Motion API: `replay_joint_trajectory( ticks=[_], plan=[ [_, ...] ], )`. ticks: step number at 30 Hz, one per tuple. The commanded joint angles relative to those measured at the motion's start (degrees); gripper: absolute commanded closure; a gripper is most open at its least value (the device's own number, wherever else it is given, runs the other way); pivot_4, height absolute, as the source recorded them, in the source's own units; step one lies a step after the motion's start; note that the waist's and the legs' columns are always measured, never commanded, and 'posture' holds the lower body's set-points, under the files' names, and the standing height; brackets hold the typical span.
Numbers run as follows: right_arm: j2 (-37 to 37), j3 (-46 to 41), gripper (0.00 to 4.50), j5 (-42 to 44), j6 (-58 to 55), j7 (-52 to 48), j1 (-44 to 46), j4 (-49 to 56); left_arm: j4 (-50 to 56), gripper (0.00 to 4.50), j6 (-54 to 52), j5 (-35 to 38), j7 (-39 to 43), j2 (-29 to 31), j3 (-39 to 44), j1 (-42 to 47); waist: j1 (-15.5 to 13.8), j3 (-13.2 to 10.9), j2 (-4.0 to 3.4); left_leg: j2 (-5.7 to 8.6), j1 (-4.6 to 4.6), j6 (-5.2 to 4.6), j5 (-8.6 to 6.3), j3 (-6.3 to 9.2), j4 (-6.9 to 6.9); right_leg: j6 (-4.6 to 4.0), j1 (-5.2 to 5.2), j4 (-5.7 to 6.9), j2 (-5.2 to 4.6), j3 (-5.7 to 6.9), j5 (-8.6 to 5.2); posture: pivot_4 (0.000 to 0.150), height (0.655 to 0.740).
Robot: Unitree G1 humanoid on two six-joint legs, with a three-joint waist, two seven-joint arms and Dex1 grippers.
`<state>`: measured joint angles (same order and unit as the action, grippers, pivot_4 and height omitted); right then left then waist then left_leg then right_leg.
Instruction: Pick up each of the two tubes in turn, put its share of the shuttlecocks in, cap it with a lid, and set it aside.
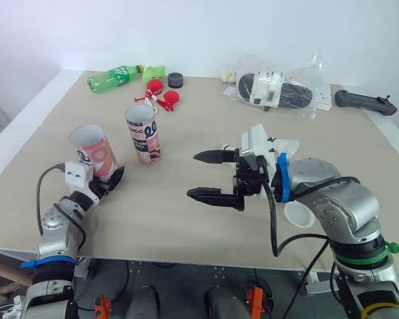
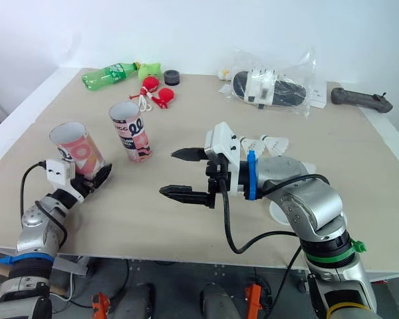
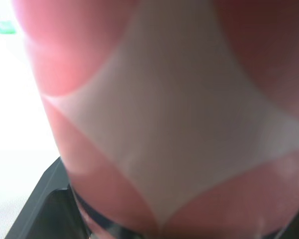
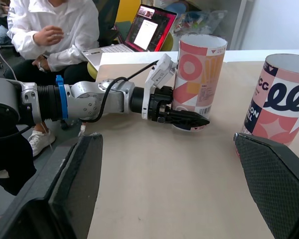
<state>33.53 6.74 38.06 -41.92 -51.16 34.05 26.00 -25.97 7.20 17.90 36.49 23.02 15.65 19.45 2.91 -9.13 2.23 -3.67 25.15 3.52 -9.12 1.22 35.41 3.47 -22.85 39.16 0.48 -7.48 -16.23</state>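
A pink patterned tube (image 1: 93, 149) stands near the table's left front, open end up and leaning slightly. My left gripper (image 1: 106, 181) is closing on its base, and its fingers (image 4: 187, 119) hug the tube's (image 4: 197, 74) bottom in the right wrist view. A second tube (image 1: 143, 133) stands upright just to its right, untouched. My right gripper (image 1: 209, 176) hovers open at mid-table, its fingers pointing toward the tubes and holding nothing. White shuttlecocks (image 2: 269, 141) lie behind the right wrist. A white lid (image 1: 299, 214) lies under the right forearm.
At the back lie a green bottle (image 1: 114, 78), red toys (image 1: 161, 93), a black ring (image 1: 176, 80), a plastic bag of items (image 1: 279, 92) and a black handle (image 1: 366, 101). A seated person (image 4: 50, 35) with a laptop is beyond the table's left side.
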Motion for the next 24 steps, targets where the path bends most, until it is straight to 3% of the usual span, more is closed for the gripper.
replay_joint_trajectory(
  ticks=[1, 5, 9, 13, 18, 24],
  plan=[
    [0.5, -1.8, 0.00, 1.0, 0.4, 0.0, -0.3, 1.6, 1.1, 1.13, 0.7, -0.2, 0.2, 1.0, 0.0, -0.4, 0.0, 0.0, 0.00, 0.00, 0.00, 0.00, 0.00, 0.00, 0.00, 0.00, 0.00, 0.00, 0.00, 0.00, 0.00, 0.150, 0.7400],
    [2.7, -7.0, 0.00, 2.7, -1.0, 1.8, -4.6, 2.6, 10.2, 1.13, -3.1, 0.6, 3.1, 3.7, -1.2, -4.8, 0.0, 0.0, 0.01, 0.00, 0.01, 0.00, 0.00, -0.01, -0.02, -0.03, 0.00, 0.00, -0.01, -0.01, -0.01, 0.150, 0.7400],
    [6.1, -15.2, 0.00, 2.7, -1.7, 5.6, -15.8, 5.6, 27.0, 1.13, -14.8, 3.4, 10.3, 12.7, -4.3, -11.6, -0.2, 0.0, 0.01, 0.00, 0.08, 0.08, -0.06, 0.02, -0.09, -0.13, -0.01, -0.02, -0.07, 0.06, -0.16, 0.150, 0.7400],
    [7.4, -20.4, 0.00, -3.3, 2.0, 10.3, -26.9, 8.5, 38.8, 1.13, -27.5, 6.6, 19.4, 25.4, -7.5, -11.9, -0.3, -0.1, -0.10, 0.00, 0.07, 0.10, -0.07, 0.09, -0.11, -0.08, -0.05, 0.00, -0.07, 0.16, -0.27, 0.150, 0.7400],
    [5.1, -18.4, 0.00, -12.5, 7.8, 17.3, -34.8, 11.0, 38.8, 1.13, -32.0, 2.0, 27.9, 35.6, -15.4, -4.2, -0.1, -0.2, -0.36, -0.01, -0.08, 0.05, -0.03, -0.02, -0.08, -0.13, -0.08, 0.00, -0.11, 0.11, -0.39, 0.150, 0.7400],
    [-2.6, -9.4, 0.00, -23.4, 6.5, 30.7, -36.0, 11.9, 34.9, 1.13, -34.1, -4.0, 33.6, 36.6, -25.4, 7.8, 0.3, -0.2, -0.33, -0.03, -0.05, -0.08, 0.06, 0.04, -0.08, -0.24, -0.27, 0.00, 0.04, 0.04, -0.19, 0.150, 0.7400]
  ],
)
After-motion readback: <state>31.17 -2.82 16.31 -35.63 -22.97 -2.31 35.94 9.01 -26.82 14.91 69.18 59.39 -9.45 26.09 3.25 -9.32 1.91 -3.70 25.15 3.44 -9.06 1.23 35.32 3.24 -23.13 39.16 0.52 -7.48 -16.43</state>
